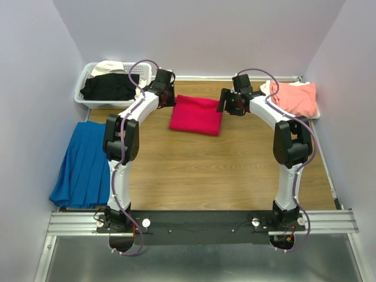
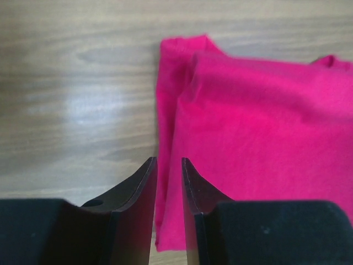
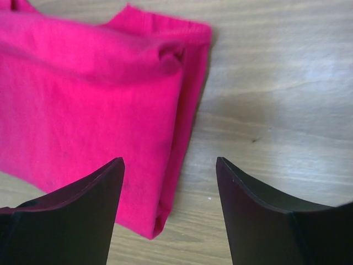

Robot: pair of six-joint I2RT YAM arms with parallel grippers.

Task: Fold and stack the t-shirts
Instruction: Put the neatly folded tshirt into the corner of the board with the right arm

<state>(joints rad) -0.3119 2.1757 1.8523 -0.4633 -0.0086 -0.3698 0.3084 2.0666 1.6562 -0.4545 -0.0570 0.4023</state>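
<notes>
Where the wooden table [image 1: 223,170] runs toward its far middle, one red tee [image 1: 196,114] lies folded into a flat rectangle, layered edges showing on both short sides. Left gripper [image 2: 169,161]: poised over the tee's left edge, fingers drawn nearly together with only a slim gap, the red hem visible through that gap; whether it touches the cloth cannot be told. Right gripper [image 3: 170,160]: poised over the tee's right edge, fingers spread wide, one above red cloth, the other above bare wood. Salmon tee [image 1: 296,97]: folded, at the far right corner, resting on a white tee [image 1: 265,88] that peeks out beneath it. Basket [image 1: 88,88]: white lattice, far left corner, holding a black tee [image 1: 108,88] bunched loosely and a cream tee [image 1: 108,66] behind it against the back rim. Blue pleated cloth [image 1: 85,164]: spread along the left side of the table, just in front of the basket and well apart from the red tee. Both arms reach forward from their bases at the near edge, bent inward toward the red tee.
</notes>
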